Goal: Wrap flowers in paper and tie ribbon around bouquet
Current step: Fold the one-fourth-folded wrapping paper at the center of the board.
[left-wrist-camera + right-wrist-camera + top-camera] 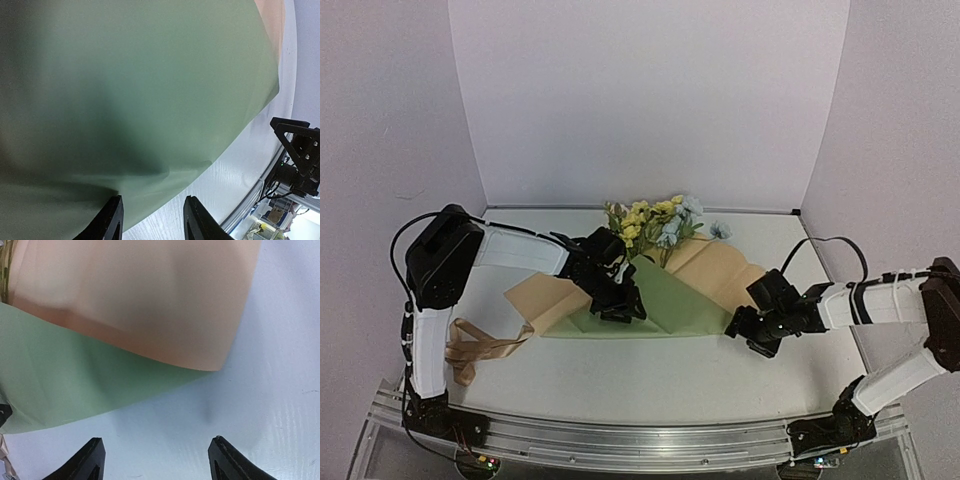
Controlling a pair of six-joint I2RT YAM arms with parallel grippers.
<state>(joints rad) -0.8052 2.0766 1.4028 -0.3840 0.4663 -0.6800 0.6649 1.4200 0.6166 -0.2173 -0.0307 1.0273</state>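
We see the white counter (pixel 720 375) carrying the paper (pixel 675 300) across its middle, olive face up, with tan folds at left and right. Open counter runs along the paper's straight near edge. The flowers (pixel 655 220) lie at its far edge, blooms toward the back wall. The ribbon (pixel 480 352) lies looped at near left. The left hand (pixel 152 202), half spread, is over the paper's near edge. The right hand (pixel 157 440), spread wide, hangs over bare counter just off the right corner.

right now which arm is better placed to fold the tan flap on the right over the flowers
Right: the right gripper stands open and empty beside the paper, at its tan flap. The left gripper is over the green middle.
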